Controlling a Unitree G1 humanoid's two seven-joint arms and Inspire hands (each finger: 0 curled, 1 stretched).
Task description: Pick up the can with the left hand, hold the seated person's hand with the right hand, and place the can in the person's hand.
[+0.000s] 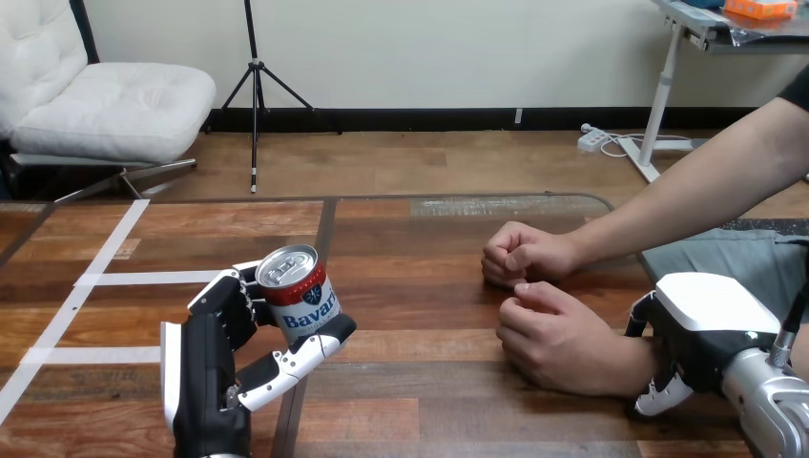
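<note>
My right hand sits low over the table (429, 401), my left hand higher. My left hand (215, 353) clamps fingers and thumb round the can (298, 291). My right hand (711, 329) meets the wrist of the person's near hand (553, 334); whether it grips, I cannot tell. That fist lies between the can and my right hand. The person's far hand (520, 253) rests beyond.

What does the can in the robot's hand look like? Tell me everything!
The can is a metal drink can with a shiny silver top and pull tab. Below runs a red band, then white with blue letters and a crest. It tilts, top toward the view's left. The left hand grips it: fingers on its left side, thumb under its lower right. It seems lifted above the wooden table.
</note>
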